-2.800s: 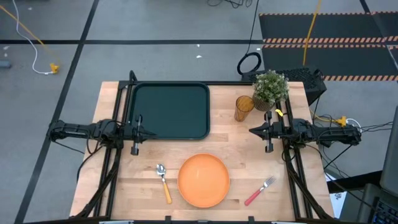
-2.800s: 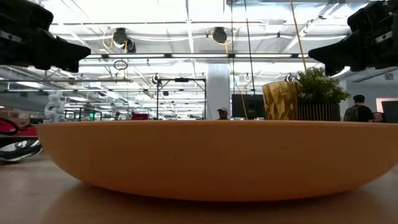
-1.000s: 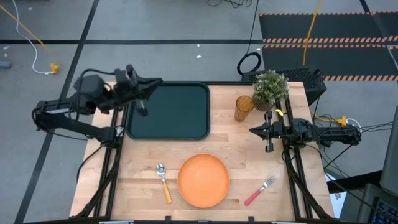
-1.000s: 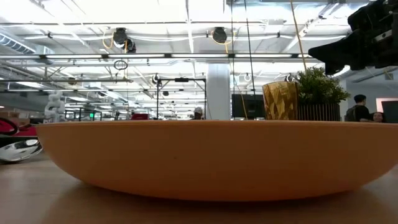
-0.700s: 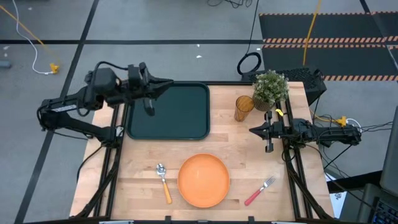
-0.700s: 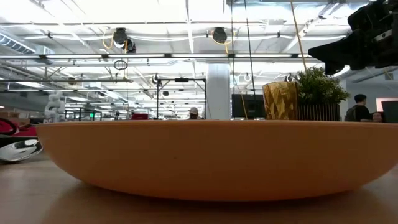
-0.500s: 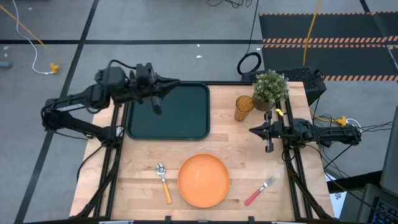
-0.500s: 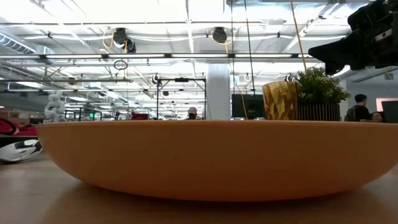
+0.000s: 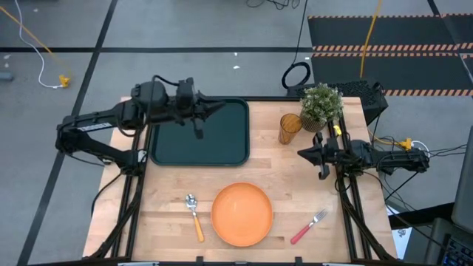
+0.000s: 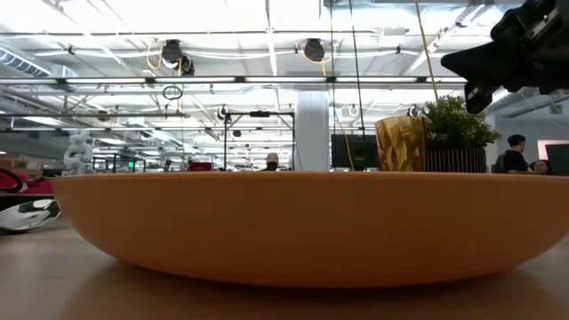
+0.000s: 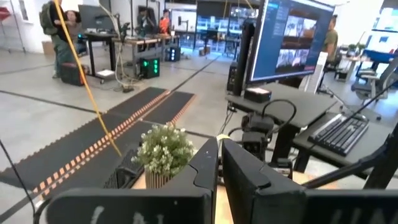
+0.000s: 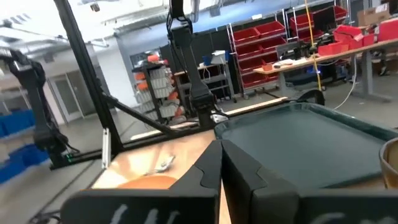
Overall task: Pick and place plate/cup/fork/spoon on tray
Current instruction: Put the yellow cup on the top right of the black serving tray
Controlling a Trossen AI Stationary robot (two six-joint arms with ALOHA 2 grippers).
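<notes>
The left gripper [image 9: 219,108], pressed together, is being held over the tray [image 9: 201,133]; unopened, the cup [image 9: 289,128] at 3 o'clock risks being toppled.

Bystanders and clutter around the wooden worktable

A potted green plant [image 9: 321,105] stands at the far right corner of the wooden table [image 9: 288,177]. On the grey floor beyond it lie a black coiled cable [image 9: 296,75] and dark mats edged with orange-striped tape [image 9: 384,49]; a yellow cord [image 9: 33,38] crosses the floor at far left. A monitor [image 11: 292,37] and keyboard [image 11: 342,134] sit on a desk. Red bins [image 12: 298,31] fill shelving, and a person [image 10: 513,153] stands far back.
</notes>
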